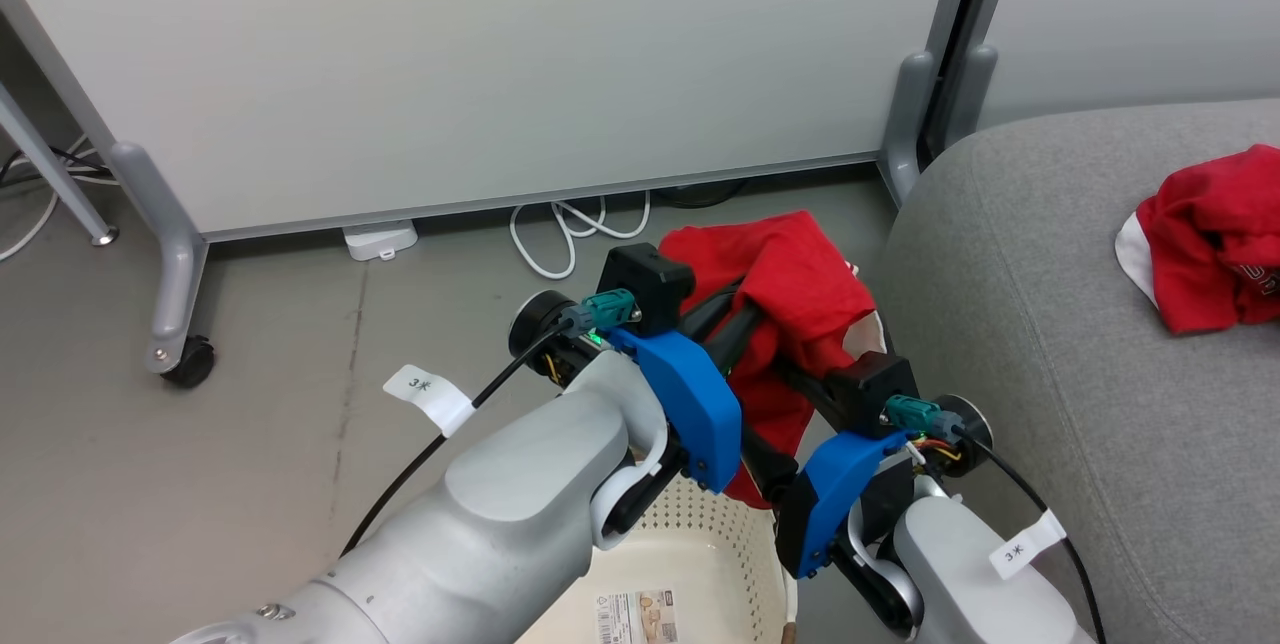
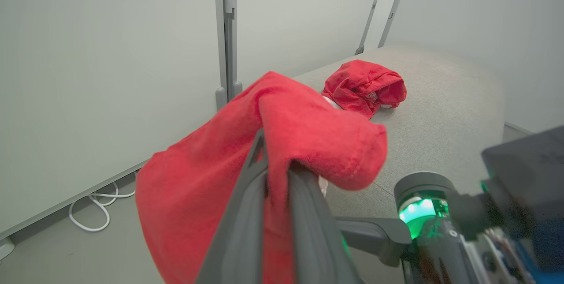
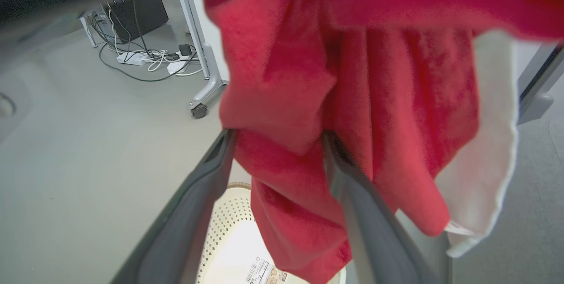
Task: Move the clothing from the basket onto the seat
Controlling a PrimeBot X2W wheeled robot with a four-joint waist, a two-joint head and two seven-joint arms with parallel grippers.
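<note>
Holding red garment [image 1: 800,284] above basket [image 1: 715,534], frame centre | left gripper [image 2: 275,156] clamped on its fold | right gripper [image 3: 278,136] fingers spread, cloth hanging between, tips obscured | second garment [image 1: 1210,234] on seat [image 1: 1000,304], upper right | partition [image 1: 500,54], white cable [image 1: 560,234] behind

We read "3米" on the white tag [image 1: 428,389] on the cable [image 1: 400,484] behind the left gripper [image 2: 277,160], and again on the second tag [image 1: 1018,551] behind the right gripper [image 3: 277,136]. Below both, the basket label [image 1: 640,617] bears a barcode, its print too small for us. White lettering on the garment [image 1: 1215,234] lying right of them is illegible to us.
</note>
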